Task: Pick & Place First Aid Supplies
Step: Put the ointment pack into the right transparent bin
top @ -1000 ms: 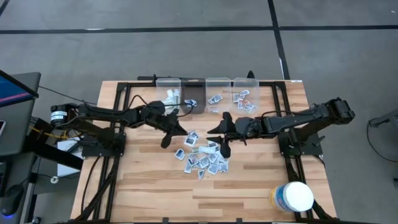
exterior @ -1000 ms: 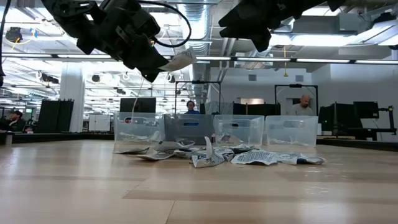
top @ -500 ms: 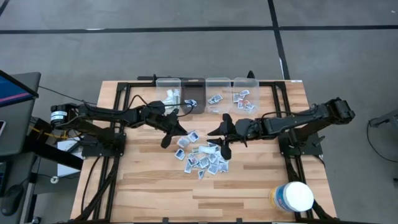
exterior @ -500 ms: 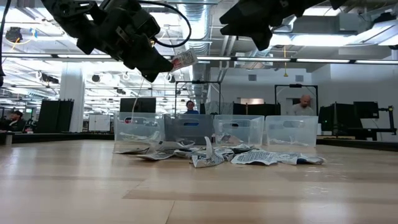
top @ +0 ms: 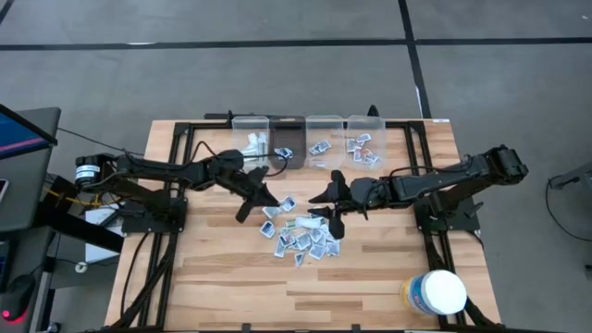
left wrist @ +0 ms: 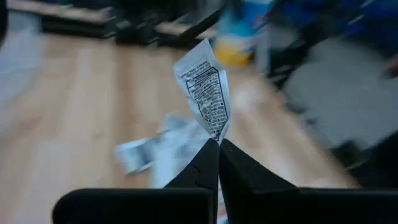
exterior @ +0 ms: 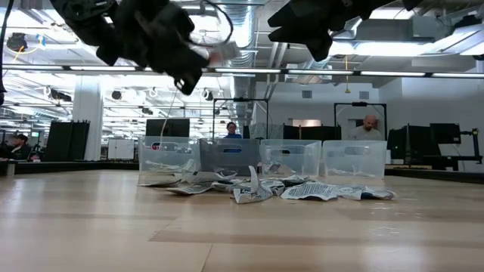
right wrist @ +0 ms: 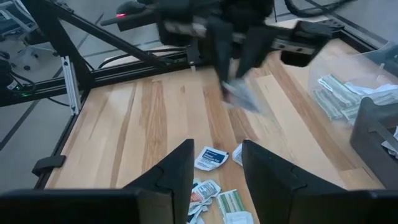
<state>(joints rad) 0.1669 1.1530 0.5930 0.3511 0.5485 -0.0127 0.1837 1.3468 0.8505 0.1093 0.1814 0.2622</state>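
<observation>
First aid supplies [top: 301,233]: heaped mid-table, some in bins [top: 319,139] | risk: packet [left wrist: 204,93] pinched only by a corner, likely to slip or flutter off in transit | left gripper [left wrist: 218,144]: clamped on that packet, held aloft | right gripper [right wrist: 216,163]: parted, empty, above heap

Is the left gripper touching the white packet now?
Touching. In the left wrist view, the left gripper has its fingertips pinched shut on the bottom corner of the packet.

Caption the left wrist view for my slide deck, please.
Left pincer shut on a printed packet, lifted above the wooden table.
</observation>
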